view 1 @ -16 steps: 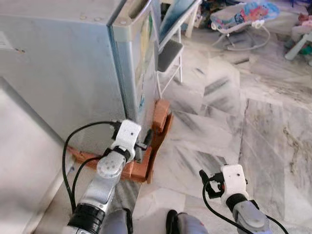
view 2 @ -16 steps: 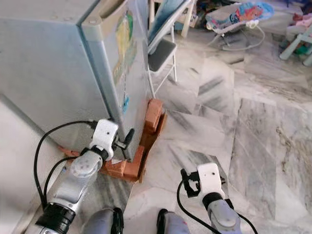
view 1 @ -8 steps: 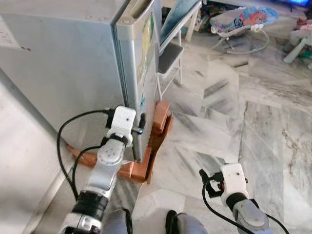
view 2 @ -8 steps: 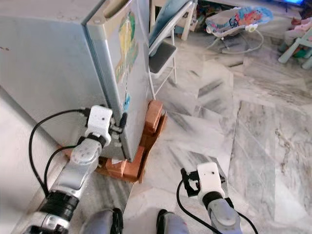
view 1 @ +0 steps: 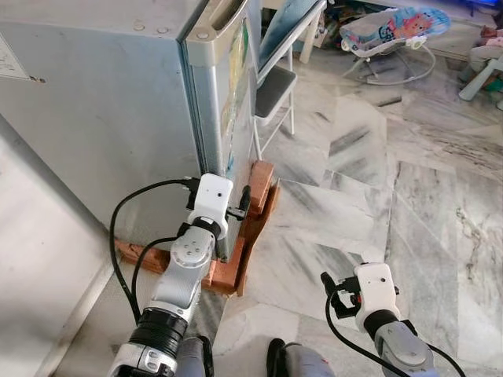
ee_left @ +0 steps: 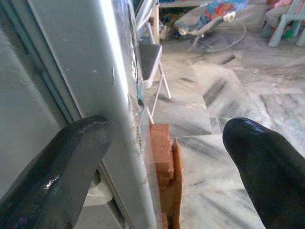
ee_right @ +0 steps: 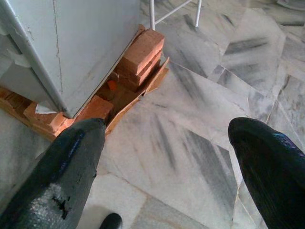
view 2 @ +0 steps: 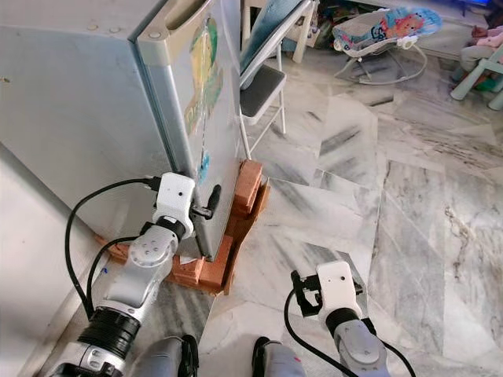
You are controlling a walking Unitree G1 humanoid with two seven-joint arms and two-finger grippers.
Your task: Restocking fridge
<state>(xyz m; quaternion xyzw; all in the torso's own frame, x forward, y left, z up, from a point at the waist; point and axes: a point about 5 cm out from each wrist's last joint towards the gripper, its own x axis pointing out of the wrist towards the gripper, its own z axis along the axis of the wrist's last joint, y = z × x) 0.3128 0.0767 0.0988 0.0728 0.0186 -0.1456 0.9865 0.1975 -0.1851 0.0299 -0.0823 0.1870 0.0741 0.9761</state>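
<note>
Black fingers of my right gripper (ee_right: 167, 167) sit lowest and nearest, spread wide with nothing between them, hanging over the marble floor (view 1: 440, 196) at the lower right of the left eye frame; this arm is well apart from the work and looks idle. Further up, left of centre in that frame, my left gripper (view 1: 242, 206) is the one that matters. Its two fingers are parted as well, holding nothing, and they straddle the front corner of the grey fridge (view 1: 118, 118): in the left wrist picture one finger (ee_left: 62, 167) lies against the side-wall face, at the door seam, and the other stands out in free air on the door's front side. The door edge (ee_left: 112, 119) runs as a tall vertical line straight ahead of the gripper, rising to the top of the frame, so its long axis is upright and crosses my finger span squarely. I judge the next move to be hooking that edge and swinging it outward toward the right of the frame, and the left arm is plainly the nearer one for it. Beneath the fridge the red bricks (view 1: 259, 184) prop its base, just beside my wrist. Beyond, a folding chair (view 1: 271, 82) stands close to the door's swing path, which could cramp the opening
</note>
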